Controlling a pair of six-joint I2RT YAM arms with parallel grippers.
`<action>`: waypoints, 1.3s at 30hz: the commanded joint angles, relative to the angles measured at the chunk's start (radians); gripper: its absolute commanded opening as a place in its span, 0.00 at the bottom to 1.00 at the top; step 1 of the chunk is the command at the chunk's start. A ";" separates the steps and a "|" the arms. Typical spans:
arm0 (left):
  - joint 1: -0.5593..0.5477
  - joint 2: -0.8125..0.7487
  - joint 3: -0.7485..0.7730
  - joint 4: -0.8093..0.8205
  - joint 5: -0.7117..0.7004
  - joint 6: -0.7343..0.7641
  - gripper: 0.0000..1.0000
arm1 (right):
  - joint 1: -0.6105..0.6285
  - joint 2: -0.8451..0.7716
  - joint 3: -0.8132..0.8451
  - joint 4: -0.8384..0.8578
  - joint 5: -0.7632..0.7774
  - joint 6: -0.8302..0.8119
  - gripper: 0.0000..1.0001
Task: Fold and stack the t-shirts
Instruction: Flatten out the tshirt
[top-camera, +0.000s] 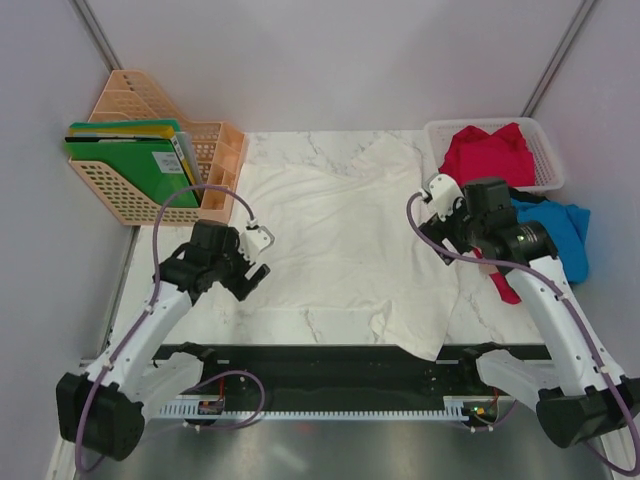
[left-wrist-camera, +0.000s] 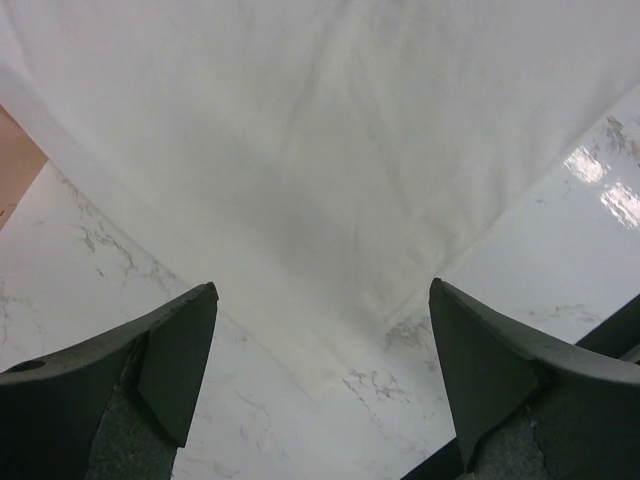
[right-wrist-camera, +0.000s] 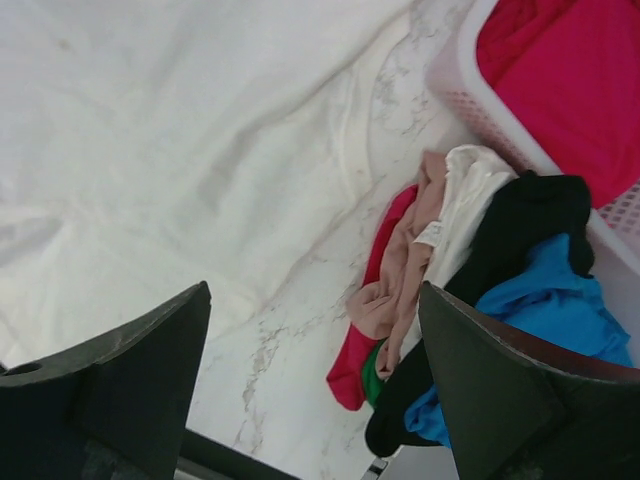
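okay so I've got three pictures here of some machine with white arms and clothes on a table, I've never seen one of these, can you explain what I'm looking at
These are two robot arms bolted to a table's near edge. One picture looks down from above; the other two come from cameras on each wrist, with dark fingers at the bottom. A large white t-shirt lies spread on the marble table. A red t-shirt sits in a white mesh basket; more clothes, including a blue t-shirt, are heaped beside it. Green folders stand at the far left. The left gripper and right gripper are open, holding nothing.

1. You see the white t-shirt (top-camera: 345, 240) on the white marble table (top-camera: 206, 316) with grey veins.
2. The basket (top-camera: 545, 150) is white mesh; the shirt in it (top-camera: 490, 152) is red.
3. You see a bright blue shirt (top-camera: 565, 230) beside it.
4. The folders (top-camera: 135, 165) are green, and their rack (top-camera: 215, 170) is peach.
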 joint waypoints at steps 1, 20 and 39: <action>-0.004 -0.152 -0.031 -0.188 0.021 0.099 0.94 | 0.002 -0.070 -0.062 -0.178 -0.112 -0.009 0.93; -0.011 -0.360 -0.202 -0.403 -0.178 0.396 0.91 | 0.075 -0.103 -0.290 -0.342 -0.235 -0.060 0.85; -0.087 -0.171 -0.367 0.013 -0.310 0.439 0.91 | 0.204 0.034 -0.324 -0.402 -0.258 -0.170 0.80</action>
